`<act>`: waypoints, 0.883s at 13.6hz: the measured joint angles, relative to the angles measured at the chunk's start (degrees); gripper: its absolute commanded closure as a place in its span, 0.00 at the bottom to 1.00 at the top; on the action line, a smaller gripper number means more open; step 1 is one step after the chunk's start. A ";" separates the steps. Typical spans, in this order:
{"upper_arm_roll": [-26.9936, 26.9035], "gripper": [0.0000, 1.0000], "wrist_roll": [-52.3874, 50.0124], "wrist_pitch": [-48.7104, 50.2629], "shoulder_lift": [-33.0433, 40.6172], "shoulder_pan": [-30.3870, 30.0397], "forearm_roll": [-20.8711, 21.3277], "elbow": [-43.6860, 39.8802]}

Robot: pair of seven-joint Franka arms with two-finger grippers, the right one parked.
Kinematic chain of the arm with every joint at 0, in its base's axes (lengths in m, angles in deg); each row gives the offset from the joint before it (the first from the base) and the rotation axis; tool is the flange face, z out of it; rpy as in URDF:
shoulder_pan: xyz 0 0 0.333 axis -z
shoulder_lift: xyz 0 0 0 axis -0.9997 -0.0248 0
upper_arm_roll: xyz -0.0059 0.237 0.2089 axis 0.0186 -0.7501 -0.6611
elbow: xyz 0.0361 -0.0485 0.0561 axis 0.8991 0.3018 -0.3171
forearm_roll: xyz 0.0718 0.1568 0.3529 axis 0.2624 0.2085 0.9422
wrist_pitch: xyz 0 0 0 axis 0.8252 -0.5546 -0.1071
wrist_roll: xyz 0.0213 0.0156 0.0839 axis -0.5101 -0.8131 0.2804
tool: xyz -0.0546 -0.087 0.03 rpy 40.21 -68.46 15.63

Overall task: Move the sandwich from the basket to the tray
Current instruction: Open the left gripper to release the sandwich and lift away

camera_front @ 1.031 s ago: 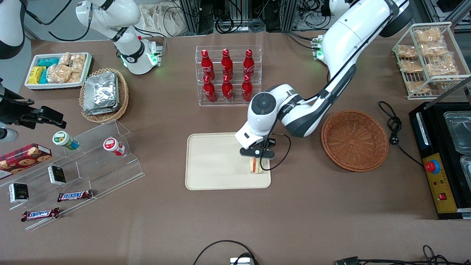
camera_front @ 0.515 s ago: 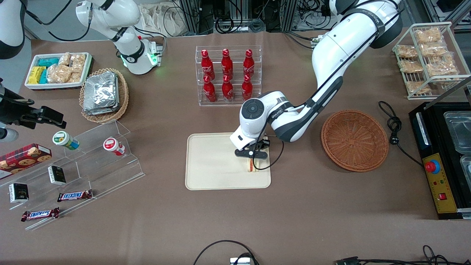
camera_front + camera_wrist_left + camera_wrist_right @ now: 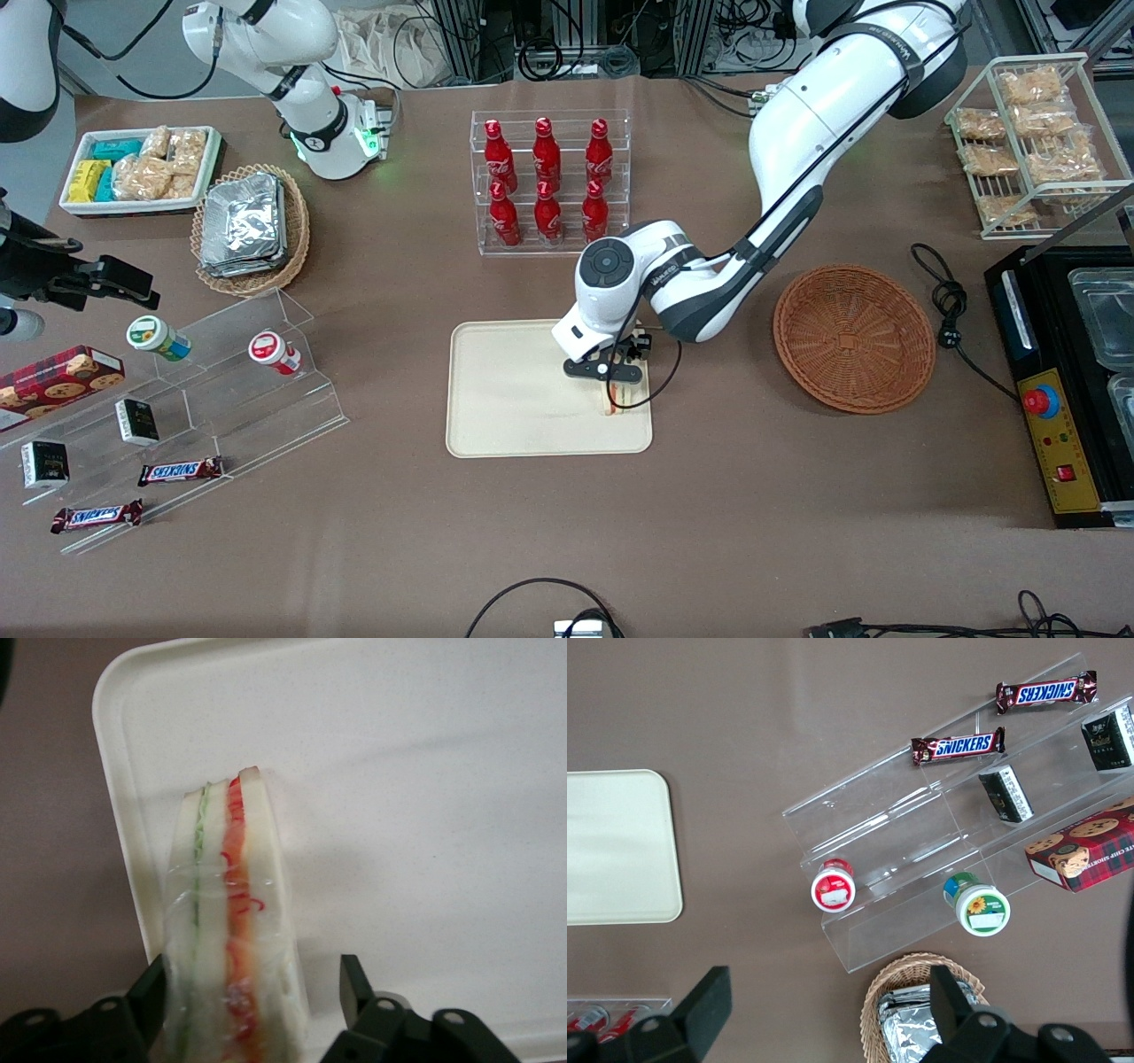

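**Sandwich down on the tray, fingers letting go**

Since a second ago the arm has drawn in over the tray and the wrist has dropped — the sandwich now sits lower, on the tray surface near its corner toward the working arm's end. The gripper [image 3: 613,383] hangs directly over it; in the wrist view its fingers [image 3: 356,985] stand apart, one with a clear gap to the bread, the other close against the wrap, so the hold looks released or nearly so. The sandwich [image 3: 232,921] stands on edge, filling stripes up, just inside the rim of the tray [image 3: 496,390].

To finish well, I would open fully and lift straight up — any sideways drag could tip the wedge or nudge it over the low rim nearby. The basket [image 3: 854,338] lies empty toward the working arm's end. The bottle rack [image 3: 549,182] stands farther from the camera, well apart from the retreat path.
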 measured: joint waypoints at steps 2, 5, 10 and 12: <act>-0.13 0.00 -0.05 -0.01 -0.02 -0.02 0.00 -0.78; -0.36 0.00 -0.09 0.14 0.00 -0.21 0.00 -3.13; -0.38 0.00 -0.23 5.58 1.45 -3.28 -0.01 -6.23; -0.33 0.00 -0.36 9.90 3.09 -4.35 -0.27 -8.60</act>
